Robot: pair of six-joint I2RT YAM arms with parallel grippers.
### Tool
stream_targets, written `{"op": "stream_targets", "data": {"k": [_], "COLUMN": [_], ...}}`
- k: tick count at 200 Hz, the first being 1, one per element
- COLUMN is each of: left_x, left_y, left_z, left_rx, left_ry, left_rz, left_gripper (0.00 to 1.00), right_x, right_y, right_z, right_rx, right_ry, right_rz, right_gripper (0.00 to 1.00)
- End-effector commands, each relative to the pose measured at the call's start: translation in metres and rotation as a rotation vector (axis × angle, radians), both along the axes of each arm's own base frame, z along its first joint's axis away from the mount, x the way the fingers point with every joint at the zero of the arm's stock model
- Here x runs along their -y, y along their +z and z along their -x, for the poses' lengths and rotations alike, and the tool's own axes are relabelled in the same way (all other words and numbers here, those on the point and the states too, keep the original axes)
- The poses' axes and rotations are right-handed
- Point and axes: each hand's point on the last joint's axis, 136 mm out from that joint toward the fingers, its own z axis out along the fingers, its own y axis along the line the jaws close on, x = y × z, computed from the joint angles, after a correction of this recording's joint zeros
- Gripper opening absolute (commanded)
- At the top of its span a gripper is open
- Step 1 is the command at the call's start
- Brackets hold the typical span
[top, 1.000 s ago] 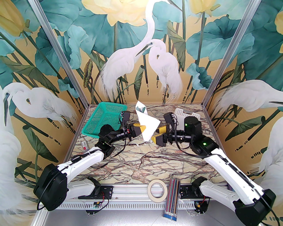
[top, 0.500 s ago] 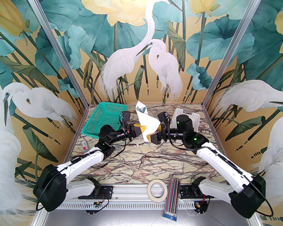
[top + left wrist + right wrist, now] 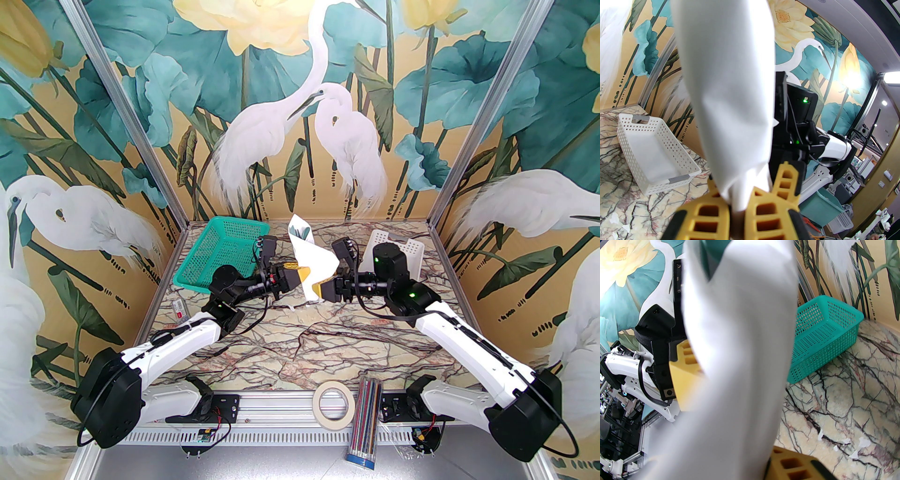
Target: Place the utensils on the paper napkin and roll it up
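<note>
The paper napkin (image 3: 311, 262) is rolled into a white cone and held upright above the marble table (image 3: 300, 337). Dark green tips of the utensils (image 3: 300, 231) poke out of its open top; the rest of them is hidden inside. My left gripper (image 3: 303, 276) is shut on the roll's lower end, and its yellow fingers (image 3: 710, 211) pinch the paper (image 3: 731, 93). From the right, my right gripper (image 3: 320, 287) has its jaws closed on the same lower part. In the right wrist view the napkin (image 3: 740, 357) is close up, with green (image 3: 712, 254) at its top.
A teal basket (image 3: 220, 255) stands at the back left and a white perforated basket (image 3: 403, 248) at the back right. A tape roll (image 3: 333, 403) and a bundle of pencils (image 3: 368, 424) lie at the near edge. Small paper scraps (image 3: 843, 446) dot the table.
My right arm has swung left to the napkin roll and its wide-open jaws have closed on the roll. The left gripper has kept its hold without moving.
</note>
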Motion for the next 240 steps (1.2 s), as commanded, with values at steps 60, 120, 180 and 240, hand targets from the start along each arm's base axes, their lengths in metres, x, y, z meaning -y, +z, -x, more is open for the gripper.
{"op": "stream_targets", "data": {"k": [60,120,180,240], "left_x": [0.01,0.01,-0.001,-0.008], "left_y": [0.011,0.012,0.022,0.011], "left_z": [0.008,0.012,0.021,0.001], "left_rx": [0.029,0.036,0.08,0.008], "left_ry": [-0.088,-0.103,-0.073,0.062], "left_rz": [0.019,0.019,0.018,-0.073], "left_gripper": [0.06,0.4,0.67,0.78], "right_x": [0.002,0.004,0.006,0.005], "right_y": [0.012,0.007,0.011,0.01], "right_z": [0.014,0.014,0.008,0.002], "right_rx": [0.017,0.036,0.077,0.116], "right_ry": [0.044,0.031,-0.007,-0.063], "right_rz": [-0.01,-0.008,-0.017,-0.002], "right_gripper": [0.09,0.0,0.0,0.0]}}
